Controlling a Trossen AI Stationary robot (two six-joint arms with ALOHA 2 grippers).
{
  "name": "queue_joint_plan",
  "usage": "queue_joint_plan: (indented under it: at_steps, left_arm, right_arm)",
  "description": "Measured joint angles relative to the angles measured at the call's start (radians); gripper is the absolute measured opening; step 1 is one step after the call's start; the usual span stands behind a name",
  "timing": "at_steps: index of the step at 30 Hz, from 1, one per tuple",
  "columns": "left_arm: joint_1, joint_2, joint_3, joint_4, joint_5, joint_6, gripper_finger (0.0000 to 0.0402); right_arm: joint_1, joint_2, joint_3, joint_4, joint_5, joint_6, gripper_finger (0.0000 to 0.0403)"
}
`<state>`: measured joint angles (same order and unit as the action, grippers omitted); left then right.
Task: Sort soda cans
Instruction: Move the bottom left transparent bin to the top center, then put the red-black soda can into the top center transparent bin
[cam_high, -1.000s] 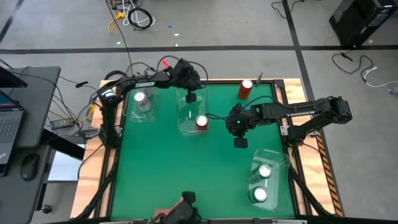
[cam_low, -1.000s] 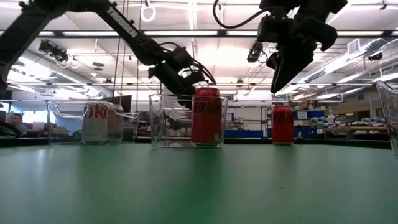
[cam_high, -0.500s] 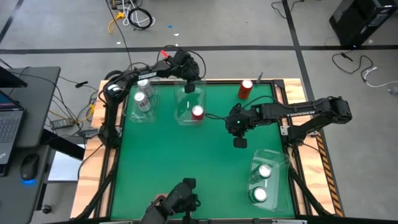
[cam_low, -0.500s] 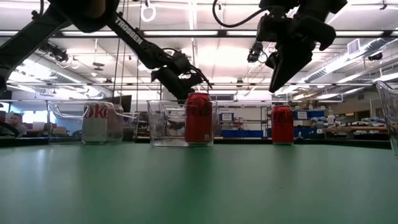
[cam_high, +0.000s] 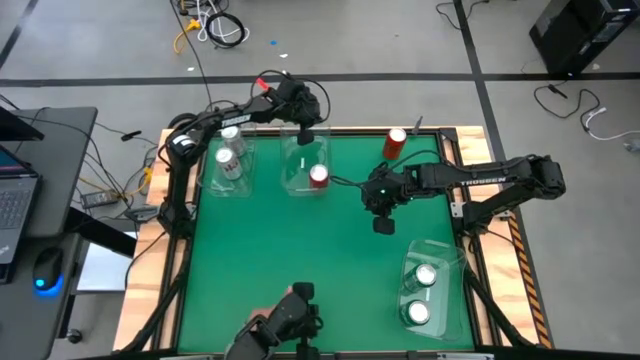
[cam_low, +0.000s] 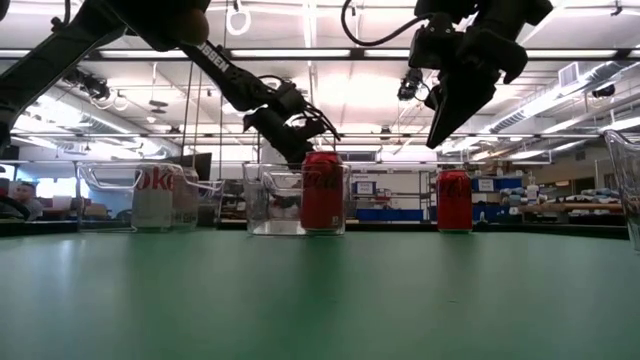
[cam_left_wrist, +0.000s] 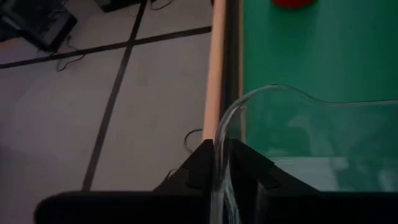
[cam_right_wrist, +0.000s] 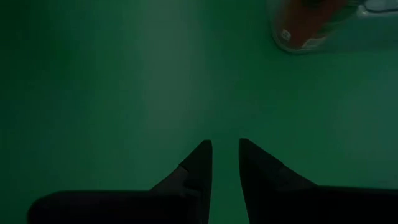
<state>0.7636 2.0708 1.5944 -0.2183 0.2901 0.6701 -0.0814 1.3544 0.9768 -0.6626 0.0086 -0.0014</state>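
Observation:
A clear bin (cam_high: 300, 158) stands at the table's far edge with a red soda can (cam_high: 318, 177) upright inside it. My left gripper (cam_left_wrist: 222, 158) reaches over the bin's far wall and is slightly open around it. A second red can (cam_high: 395, 143) stands alone on the green table at the far right. My right gripper (cam_high: 383, 227) hangs above the table's middle right, pointing down. Its fingers are a narrow gap apart with nothing between them. My left gripper has the clear bin's far wall at its rim (cam_left_wrist: 219, 177) between its two fingers, one finger inside the bin and one outside. The fingers come slanting down from the table's far left. The bin stands flat on the table.
A second clear bin (cam_high: 212, 178) at the far left holds silver cans (cam_high: 230, 160). A third bin (cam_high: 445, 250) at the near right holds two cans (cam_high: 425, 275). Something dark with a hand (cam_high: 285, 325) shows at the near edge. The table's middle is bare green.
My left gripper has gone toward the table's far edge and drawn the middle bin with it. The bin has slid along the table with the red can still upright inside. Most of that move came early in the second.

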Motion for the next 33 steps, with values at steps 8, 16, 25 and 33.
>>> queue_joint_plan:
  at_steps: [8, 16, 25, 33]
  left_arm:
    - [-0.022, 0.0, 0.0, 0.003, -0.048, -0.001, 0.0106]
    - [-0.055, -0.022, 0.0, -0.005, -0.11, -0.02, 0.0142]
    - [-0.097, -0.147, 0.0, -0.071, -0.095, -0.046, 0.0148]
    - [-0.103, -0.241, 0.0, -0.212, 0.06, -0.129, 0.0148]
  right_arm:
    - [0.0, 0.0, 0.0, 0.004, 0.0, 0.0, 0.0076]
    - [0.0, 0.0, 0.0, 0.02, 0.023, 0.002, 0.01]
    - [-0.039, 0.0, 0.06, 0.0, 0.051, -0.045, 0.0135]
    - [-0.137, -0.002, 0.118, -0.049, 0.053, -0.131, 0.0157]
